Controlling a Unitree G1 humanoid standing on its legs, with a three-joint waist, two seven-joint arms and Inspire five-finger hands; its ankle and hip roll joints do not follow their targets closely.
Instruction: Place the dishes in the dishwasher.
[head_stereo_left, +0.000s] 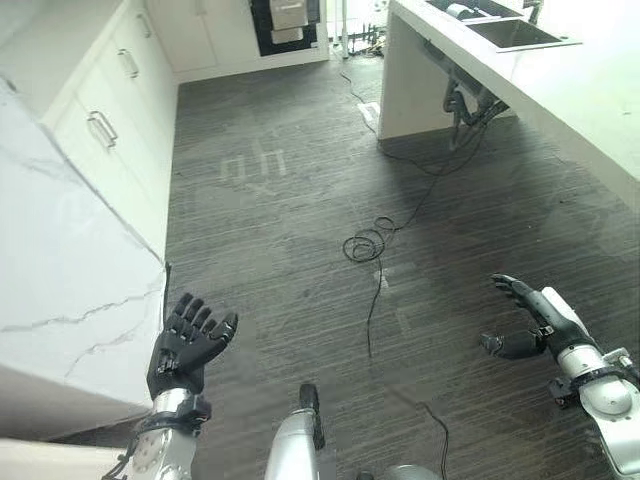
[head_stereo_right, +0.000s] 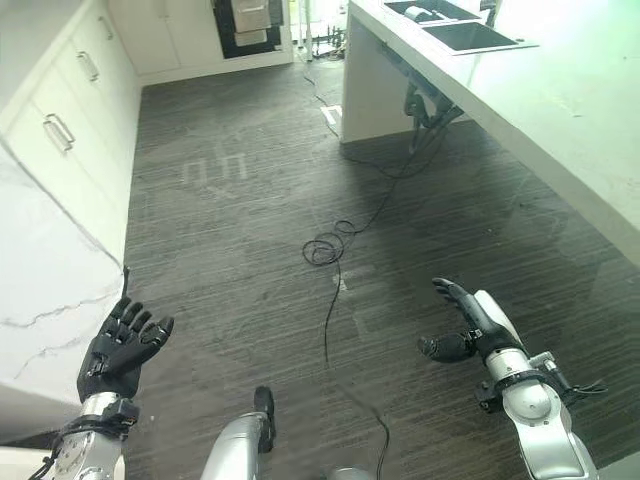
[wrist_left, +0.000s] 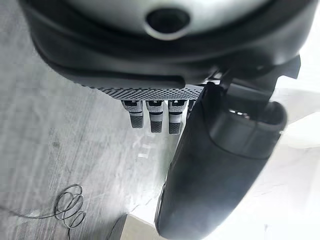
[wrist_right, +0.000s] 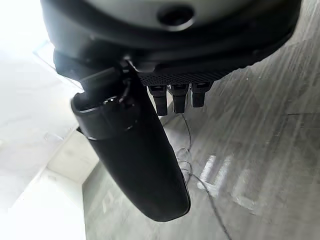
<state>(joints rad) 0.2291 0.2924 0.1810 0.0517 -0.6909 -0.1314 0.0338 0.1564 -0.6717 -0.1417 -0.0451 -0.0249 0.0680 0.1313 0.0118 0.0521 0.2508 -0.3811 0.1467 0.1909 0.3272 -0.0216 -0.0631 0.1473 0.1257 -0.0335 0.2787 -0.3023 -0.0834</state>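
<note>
Hands hang empty above the dark floor (head_stereo_left: 300, 200): left hand (head_stereo_left: 185, 345) spread beside the marble counter (head_stereo_left: 60, 270), right hand (head_stereo_left: 530, 320) relaxed, fingers straight. Sink (head_stereo_left: 510, 32) sits in the far counter (head_stereo_left: 590, 90); dishes can't be made out.

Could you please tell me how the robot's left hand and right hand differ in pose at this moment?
The left hand is raised with its fingers pointing up and spread, its palm facing the camera; the right hand reaches forward, turned on edge with its thumb sticking out to the side. The left hand sits close beside the white marble counter; the right hand hangs over the dark wood floor. Both are open and hold nothing.
</note>
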